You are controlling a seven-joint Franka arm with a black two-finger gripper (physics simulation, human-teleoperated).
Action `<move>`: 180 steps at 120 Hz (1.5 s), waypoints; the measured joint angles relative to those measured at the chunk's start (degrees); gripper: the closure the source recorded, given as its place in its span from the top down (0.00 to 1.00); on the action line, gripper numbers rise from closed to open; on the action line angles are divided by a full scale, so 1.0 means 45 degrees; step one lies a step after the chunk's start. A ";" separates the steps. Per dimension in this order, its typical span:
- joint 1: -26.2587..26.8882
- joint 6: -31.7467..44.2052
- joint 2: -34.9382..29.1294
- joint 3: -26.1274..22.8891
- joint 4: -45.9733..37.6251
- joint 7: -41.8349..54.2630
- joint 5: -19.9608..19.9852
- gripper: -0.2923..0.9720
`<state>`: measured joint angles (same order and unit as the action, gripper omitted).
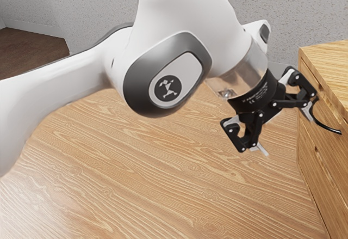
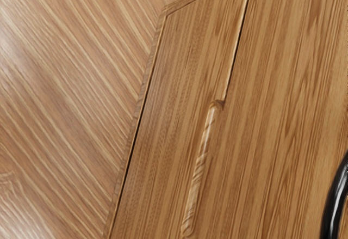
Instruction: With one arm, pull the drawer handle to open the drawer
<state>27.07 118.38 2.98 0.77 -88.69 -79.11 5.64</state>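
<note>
One arm: white Franka arm [image 1: 179, 48], enters from 9 o'clock of the exterior view and reaches toward 3 o'clock over the wooden counter [image 1: 136, 168].
Gripper: black gripper [image 1: 285, 130], jaws spread wide apart, clamped on nothing; one fingertip points toward 7 o'clock, the other sits at 1 o'clock of it, close beside the handle's near end.
Handle: black curved handle [image 1: 328, 126] on the drawer front, at 3 o'clock of the gripper; appears in the wrist view as a dark arc [image 2: 334, 201] against the wood.
Drawer: drawer front [image 1: 321, 163] set in the wooden cabinet [image 1: 326, 59] at 3 o'clock of the exterior view; looks flush with the cabinet's face, so judged shut.
Done: most of the approach, by the look of it; gripper roughly level with the handle and just beside it.
Left: getting the jaws around the handle, closing on it, then the whole pull back toward 9 o'clock.
Contact: cannot tell whether the upper fingertip touches the handle or stands just off it.
Cut off: cabinet's far side runs past 3 o'clock of the exterior view.
Hard to read: raised wooden ridge [image 2: 201, 163] on the panel in the wrist view; purpose unclear.
</note>
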 joint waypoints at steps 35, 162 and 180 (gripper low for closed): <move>-0.0013 0.0000 0.0207 -0.0087 0.0357 0.0001 -0.0056 0.77; 0.0441 0.1068 -0.1237 0.0546 -0.2265 -0.0069 -0.0098 0.77; 0.0291 0.1432 -0.2159 0.0890 -0.3274 -0.0084 -0.0105 0.77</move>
<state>28.38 124.82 -6.74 4.77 -103.42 -79.49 5.17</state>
